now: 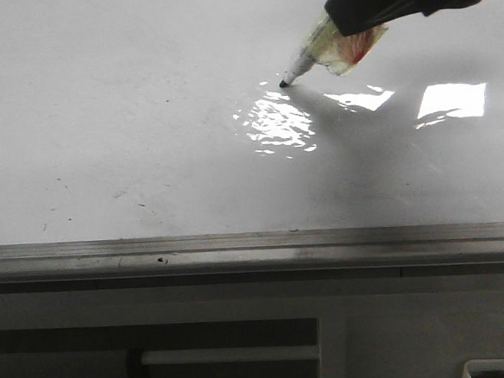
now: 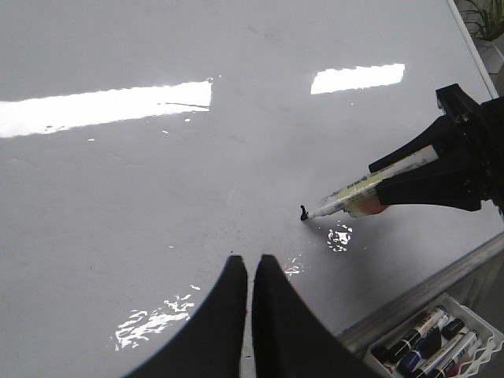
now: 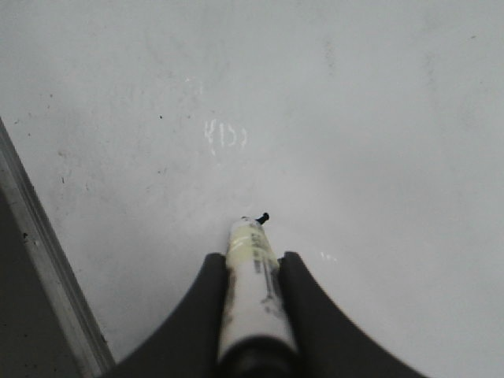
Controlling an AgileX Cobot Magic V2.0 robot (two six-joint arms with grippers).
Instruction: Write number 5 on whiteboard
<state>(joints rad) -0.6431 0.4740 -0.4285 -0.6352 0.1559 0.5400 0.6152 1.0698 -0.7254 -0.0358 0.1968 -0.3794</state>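
The whiteboard (image 1: 142, 101) is a glossy white board with glare patches and a grey aluminium edge strip (image 1: 239, 246). My right gripper (image 3: 252, 264) is shut on a white marker (image 3: 250, 276); the marker also shows in the front view (image 1: 320, 50) and the left wrist view (image 2: 354, 193). Its black tip (image 1: 283, 83) touches the board, with only a tiny black mark at the tip (image 2: 303, 213). No drawn number 5 shows on the board. My left gripper (image 2: 250, 264) is shut and empty, above the board near the edge strip.
A white tray (image 2: 441, 342) with several spare markers sits just beyond the board's edge strip (image 2: 425, 291). Grey panels (image 1: 246, 345) lie below the strip in the front view. Faint black specks (image 1: 63, 202) dot the board.
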